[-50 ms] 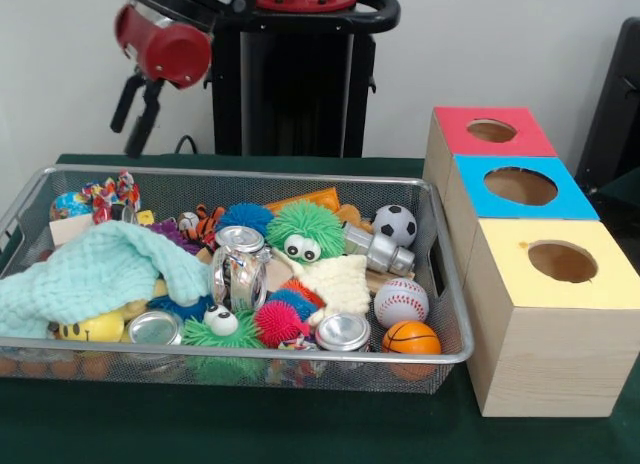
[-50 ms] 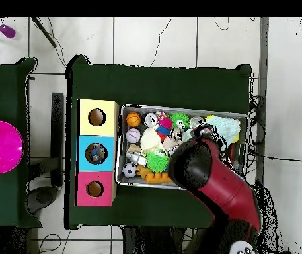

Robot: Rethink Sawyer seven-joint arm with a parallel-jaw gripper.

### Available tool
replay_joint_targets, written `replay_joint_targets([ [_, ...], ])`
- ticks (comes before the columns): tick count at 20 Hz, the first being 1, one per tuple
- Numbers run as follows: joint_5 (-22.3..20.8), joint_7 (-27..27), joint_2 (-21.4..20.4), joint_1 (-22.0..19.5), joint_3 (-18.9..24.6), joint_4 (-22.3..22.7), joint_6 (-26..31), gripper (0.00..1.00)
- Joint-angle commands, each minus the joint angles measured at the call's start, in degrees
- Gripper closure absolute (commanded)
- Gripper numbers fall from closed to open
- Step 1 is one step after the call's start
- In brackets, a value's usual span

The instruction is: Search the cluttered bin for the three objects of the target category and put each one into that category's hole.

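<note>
Front view: end effector [image 1: 138,109] hangs upper left above the bin [image 1: 440,284], open and empty, so we're at the search step, next it has to drop in and pick something.

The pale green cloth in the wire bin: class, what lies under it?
Under the pale green cloth, a yellow smiley ball pokes out at its lower edge, beside a metal lid. Whatever lies beneath the cloth's middle in the wire bin is covered.
</note>
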Motion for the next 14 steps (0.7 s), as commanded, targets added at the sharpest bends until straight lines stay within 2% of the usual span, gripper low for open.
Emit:
replay_joint_targets([
  [1,-13.10,-15.77,-8.31,-11.59,14.94,10.22,5.69,0.00],
  [2,-15.35,-17.69,-9.96,-13.80,17.12,11.32,5.46,0.00],
  [3,-17.00,-17.30,-11.50,-15.40,18.66,12.38,4.26,0.00],
  [5,-24.32,-26.64,-14.45,-19.15,22.59,11.79,8.51,0.00],
  [6,-27.53,-28.34,-15.04,-19.57,22.96,11.19,9.32,0.00],
  [7,-28.97,-29.37,-17.14,-23.01,26.66,12.90,8.95,0.00],
  [8,-29.91,-29.76,-17.60,-23.80,27.70,12.76,10.99,0.00],
  [9,-30.04,-28.97,-17.79,-23.49,27.62,11.74,15.03,0.00],
  [10,-31.10,-29.08,-18.08,-23.13,27.40,10.92,16.74,0.00],
  [11,-33.77,-29.92,-18.74,-21.90,26.28,9.51,17.61,0.00],
  [12,-34.37,-28.34,-18.40,-19.76,23.53,7.85,22.47,0.00],
  [13,-34.36,-22.51,-18.47,-17.31,20.49,7.26,22.99,0.00],
  [14,-35.59,-26.42,-19.87,-19.06,23.58,8.37,22.54,0.00],
])
